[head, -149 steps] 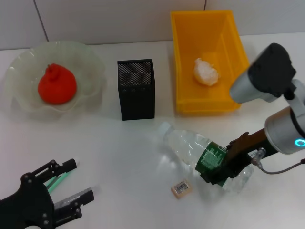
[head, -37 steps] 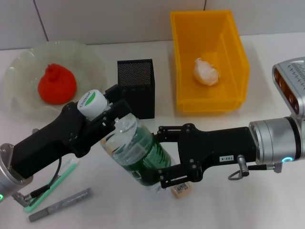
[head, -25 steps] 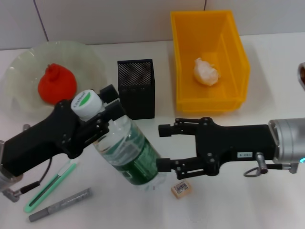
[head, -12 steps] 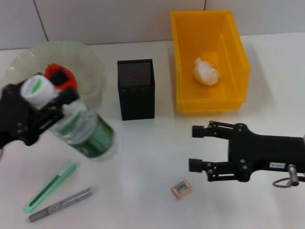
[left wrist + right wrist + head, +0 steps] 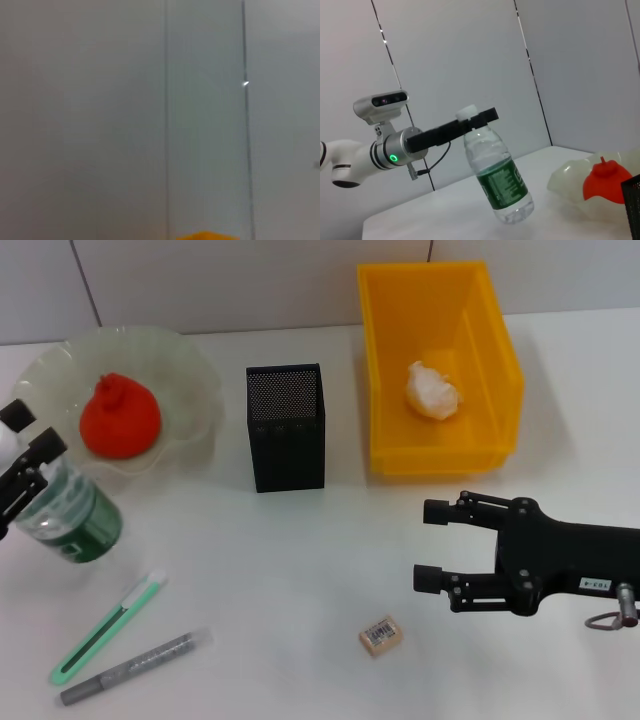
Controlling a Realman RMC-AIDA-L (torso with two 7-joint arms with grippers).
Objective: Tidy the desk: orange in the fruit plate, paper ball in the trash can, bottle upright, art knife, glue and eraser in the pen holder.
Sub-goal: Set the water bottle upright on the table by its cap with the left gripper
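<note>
Clear plastic bottle (image 5: pixel 62 515) is tilting at the desk's left edge beside the scalloped green fruit plate (image 5: pixel 195 430), left gripper (image 5: pixel 22 462) clamping its neck. Only the right wrist view is showing the base still above the desk. Right gripper (image 5: pixel 432 545) is hovering wide open above the beige eraser (image 5: pixel 382 635).

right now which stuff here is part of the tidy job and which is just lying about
Job: orange, plate, paper ball, trash can, bottle, eraser, pen holder, green knife, grey stick.

Lying about: nothing else.
</note>
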